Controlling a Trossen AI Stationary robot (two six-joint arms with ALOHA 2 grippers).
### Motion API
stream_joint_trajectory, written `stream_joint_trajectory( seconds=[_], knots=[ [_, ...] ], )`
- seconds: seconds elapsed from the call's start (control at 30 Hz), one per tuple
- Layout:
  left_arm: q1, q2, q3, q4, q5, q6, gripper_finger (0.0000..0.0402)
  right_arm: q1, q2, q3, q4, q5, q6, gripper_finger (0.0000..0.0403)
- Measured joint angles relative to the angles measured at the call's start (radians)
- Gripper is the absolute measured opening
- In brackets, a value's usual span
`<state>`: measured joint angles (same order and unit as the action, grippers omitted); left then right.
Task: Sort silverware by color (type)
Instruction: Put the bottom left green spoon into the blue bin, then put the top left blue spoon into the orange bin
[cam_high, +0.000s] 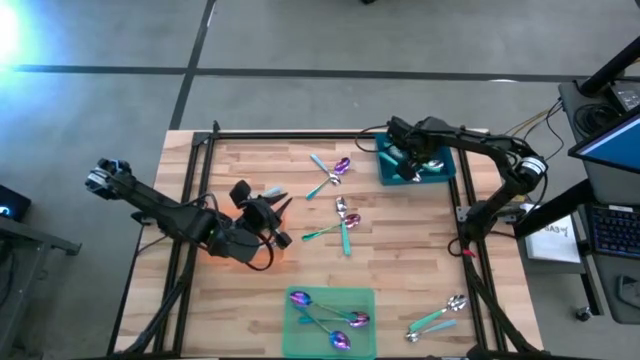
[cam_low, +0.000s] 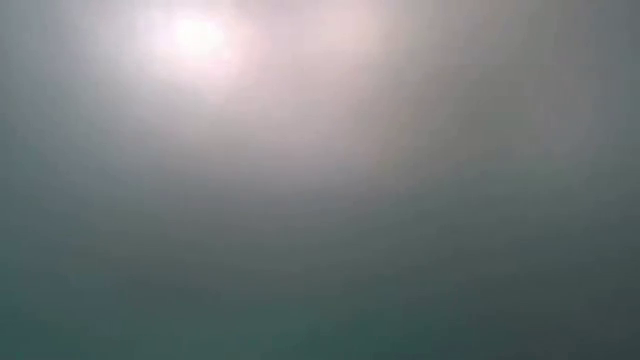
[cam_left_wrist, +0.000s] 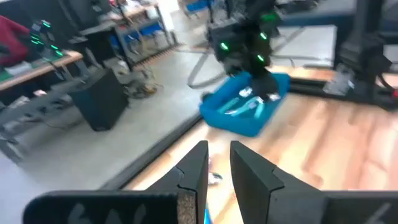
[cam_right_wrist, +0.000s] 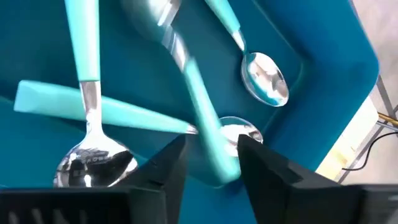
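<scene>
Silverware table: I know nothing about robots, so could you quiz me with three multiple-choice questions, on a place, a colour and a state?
1. The right gripper is:
A) over the teal bin
B) in the middle
C) far left

2. The spoons on the green mat have heads that are:
A) gold
B) purple
C) black

3. The right gripper's fingers are:
A) pressed together
B) apart
C) hidden

Answers:
1. A, the high view shows it above the bin.
2. B, their heads are iridescent purple.
3. B, a gap shows around a teal handle.
</scene>
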<state>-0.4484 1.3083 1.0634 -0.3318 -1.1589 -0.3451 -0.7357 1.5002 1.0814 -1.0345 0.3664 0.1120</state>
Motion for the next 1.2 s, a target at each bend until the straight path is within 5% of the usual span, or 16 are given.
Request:
stream_joint_trajectory(
  seconds=[0.33,0.73,1.07,1.2],
  knots=[
    [0.097,0.000,0.000,-0.153,0.273,-0.138,0.0050,0.047,-0.010,0.072,-0.002,-0.112,0.027,0.0155],
    [0.381,0.000,-0.034,-0.458,0.564,-0.089,0.0050,0.280,-0.011,0.093,0.000,-0.140,0.077,0.0130],
    [0.788,0.001,-0.255,-0.274,0.979,0.024,0.0050,0.386,-0.011,0.093,0.001,-0.140,0.119,0.0134],
    [0.897,0.002,-0.327,-0.219,1.049,0.040,0.0050,0.404,-0.011,0.093,0.000,-0.140,0.123,0.0129]
  ],
)
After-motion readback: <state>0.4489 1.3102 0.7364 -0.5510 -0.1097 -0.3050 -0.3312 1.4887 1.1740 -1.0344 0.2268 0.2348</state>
